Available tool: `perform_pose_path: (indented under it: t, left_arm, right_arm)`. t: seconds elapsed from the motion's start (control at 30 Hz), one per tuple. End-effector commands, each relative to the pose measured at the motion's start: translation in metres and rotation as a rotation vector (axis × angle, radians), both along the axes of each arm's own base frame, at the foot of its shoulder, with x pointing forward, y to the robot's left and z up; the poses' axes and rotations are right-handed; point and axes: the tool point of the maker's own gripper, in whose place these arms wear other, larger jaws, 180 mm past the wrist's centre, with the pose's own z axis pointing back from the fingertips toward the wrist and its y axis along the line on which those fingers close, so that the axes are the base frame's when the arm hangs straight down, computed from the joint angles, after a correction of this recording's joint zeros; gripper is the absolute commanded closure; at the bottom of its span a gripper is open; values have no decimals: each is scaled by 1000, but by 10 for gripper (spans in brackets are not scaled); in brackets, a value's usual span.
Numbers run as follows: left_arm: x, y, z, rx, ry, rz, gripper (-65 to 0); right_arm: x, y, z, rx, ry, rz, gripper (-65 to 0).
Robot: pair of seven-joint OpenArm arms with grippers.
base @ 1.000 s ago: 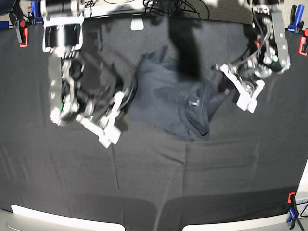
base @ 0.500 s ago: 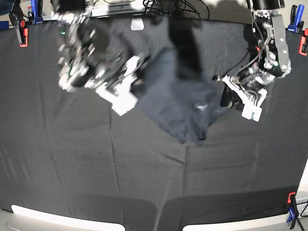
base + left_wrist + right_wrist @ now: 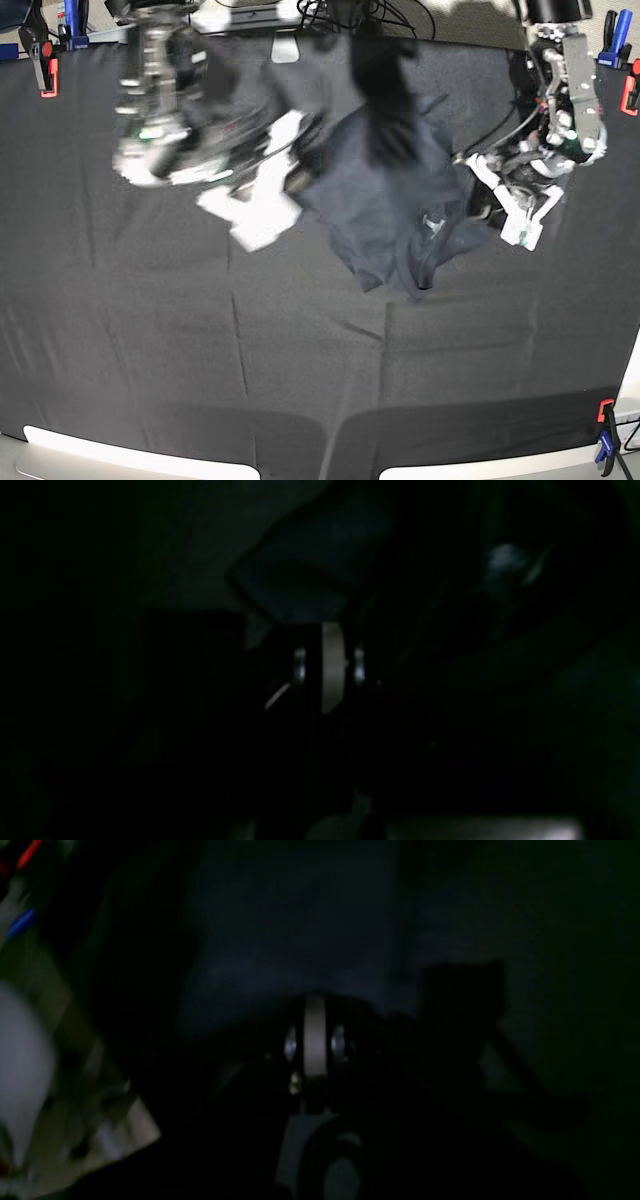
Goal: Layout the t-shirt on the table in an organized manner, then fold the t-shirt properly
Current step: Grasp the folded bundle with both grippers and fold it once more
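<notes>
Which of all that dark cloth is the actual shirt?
Look at the wide table under flat black cloth. Between the two arms, toward the far edge, hangs a bunched navy shirt. Its faint sheen, round collar and small pale tag set it apart from the matte cover.

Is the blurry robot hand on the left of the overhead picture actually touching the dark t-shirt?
Touching. In the base view the right hand, blurred, meets the t-shirt edge with no gap, and cloth is drawn up toward it. The wrist views are too dark to confirm.
</notes>
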Motion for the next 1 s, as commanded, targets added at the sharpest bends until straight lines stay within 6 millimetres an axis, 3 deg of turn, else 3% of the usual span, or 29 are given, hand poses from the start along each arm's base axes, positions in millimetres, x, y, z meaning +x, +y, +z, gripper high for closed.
perform_pose_path:
  t: [0.0, 0.13, 0.2, 0.33, 0.5, 0.63, 0.73, 0.97]
  left_arm:
    - [12, 12, 16, 8, -58, 27, -22]
    - [16, 47, 20, 63, -59, 118, -22]
    - [10, 49, 17, 43, -38, 121, -22]
    - [-8, 34, 8, -76, -7, 130, -22]
    - [-25, 19, -4, -127, 24, 130, -22]
    - [-34, -19, -4, -239, 51, 49, -22]
    - [-28, -35, 6, -301, -4, 37, -22]
    - [8, -29, 32, -267, -134, 46, -22]
  right_arm:
    - [12, -4, 16, 28, -65, -17, 0]
    - [23, -30, 22, 15, -106, -83, 0]
    - [27, -31, 25, 20, -131, -86, 0]
    - [33, -22, 29, 24, -187, -78, 0]
    - [35, -10, 12, -19, -186, -74, 0]
    - [31, 5, -8, -16, -155, -50, 0]
    - [28, 13, -19, -2, -129, -45, 0]
    - [22, 14, -25, -22, -98, -28, 0]
